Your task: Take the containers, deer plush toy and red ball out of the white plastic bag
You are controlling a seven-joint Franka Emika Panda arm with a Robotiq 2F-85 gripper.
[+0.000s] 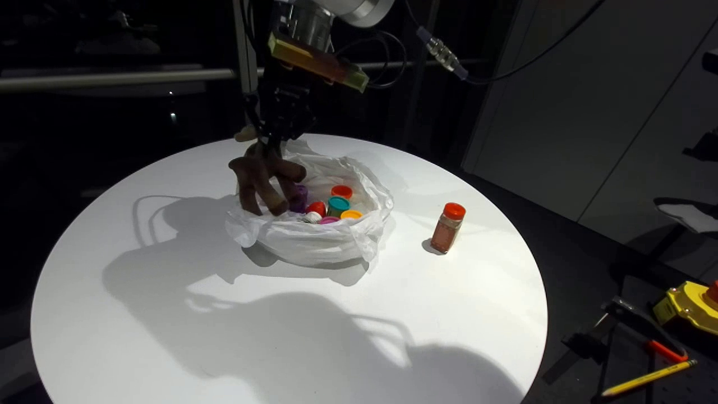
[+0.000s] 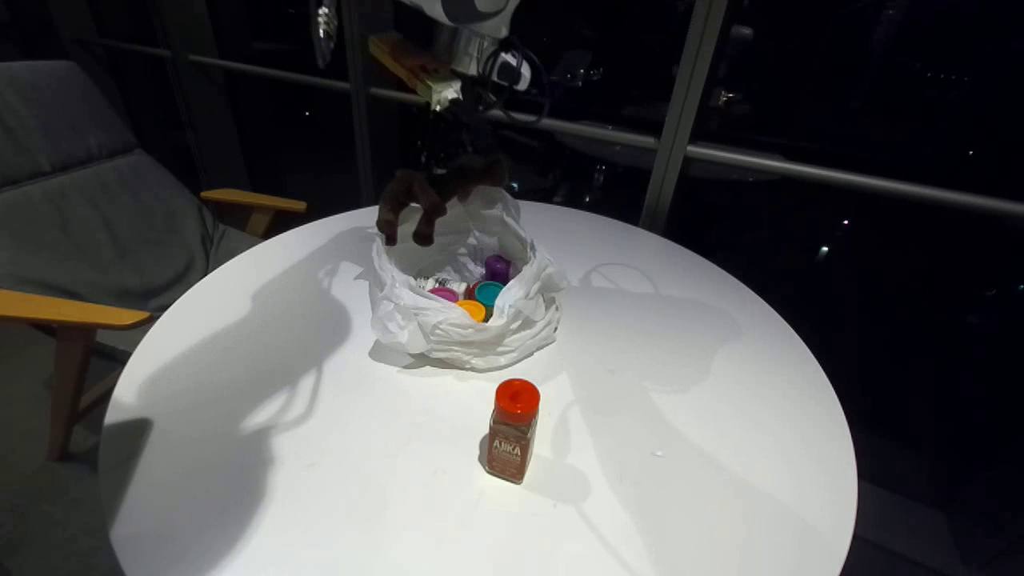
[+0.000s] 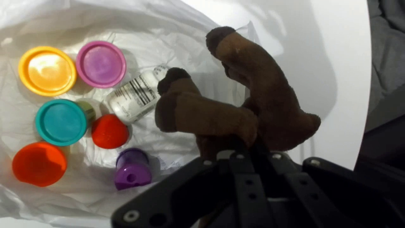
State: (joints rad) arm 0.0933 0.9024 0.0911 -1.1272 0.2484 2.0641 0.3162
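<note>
- Desk [image 1: 392, 297] is big, round and white.
- White plastic bag [image 1: 311, 247] sits on it, all crinkly, mouth gaping upward.
- Deer plush toy [image 3: 218, 117] is over one edge of the bag, legs dangling; can't tell if they touch the film.
- Claw [image 3: 256, 152] is pinched tight on the deer.
- Red-lidded jar [image 2: 512, 440] stands on the desk, well apart from the bag.
- White bottle [image 3: 134, 96] is lying on its side inside the bag.
- Yellow-lidded tub [image 3: 47, 71] is in there too, right beside the pink-lidded tub [image 3: 101, 65], plus a teal-lidded tub [image 3: 61, 122] near the red-orange tub [image 3: 39, 164], and a purple tub [image 3: 133, 171].
- Red ball [image 3: 110, 131] sits between the white bottle, the teal-lidded tub and the purple tub.
</note>
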